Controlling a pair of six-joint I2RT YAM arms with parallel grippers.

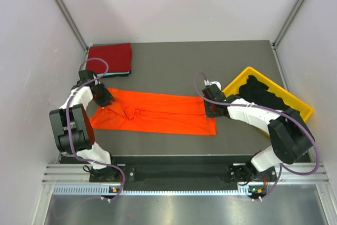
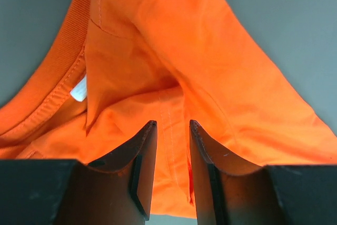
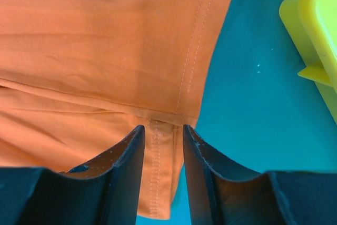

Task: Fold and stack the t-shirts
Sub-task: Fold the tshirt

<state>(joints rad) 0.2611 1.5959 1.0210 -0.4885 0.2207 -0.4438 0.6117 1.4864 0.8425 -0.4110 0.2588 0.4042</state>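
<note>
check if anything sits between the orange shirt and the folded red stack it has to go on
Nothing visible does. The table between the orange shirt and the red stack is bare; the yellow bin sits off on the right.

A yellow bin (image 1: 301,105) sits on the gray table (image 1: 174,59), close to the right edge. It is turned at a slant, so one corner points to the middle of the table. White walls (image 1: 174,3) stand around the back and sides of the table, and a shiny metal rail (image 1: 179,175) runs along the near edge.
</note>
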